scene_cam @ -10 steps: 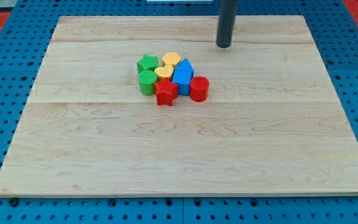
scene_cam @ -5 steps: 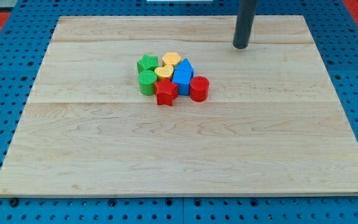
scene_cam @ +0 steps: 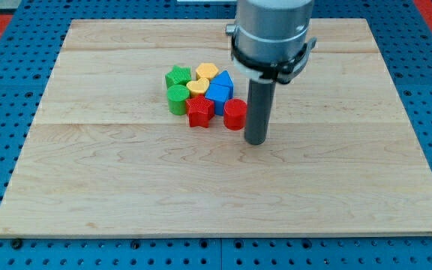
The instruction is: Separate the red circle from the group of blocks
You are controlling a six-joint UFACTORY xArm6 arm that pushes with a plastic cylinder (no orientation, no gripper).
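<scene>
Your tip (scene_cam: pixel 256 142) has no jaws and holds nothing; it rests on the wooden board (scene_cam: pixel 336 187), just to the view's right of the red circle (scene_cam: pixel 234 114) and slightly below it. The rod hides the circle's right edge, so contact cannot be confirmed. The circle is a short, ridged red cylinder standing upright. To its left, away from your tip, sit the red star (scene_cam: pixel 199 111), blue blocks (scene_cam: pixel 220 89), yellow blocks (scene_cam: pixel 203 78) and green blocks (scene_cam: pixel 177 87).
</scene>
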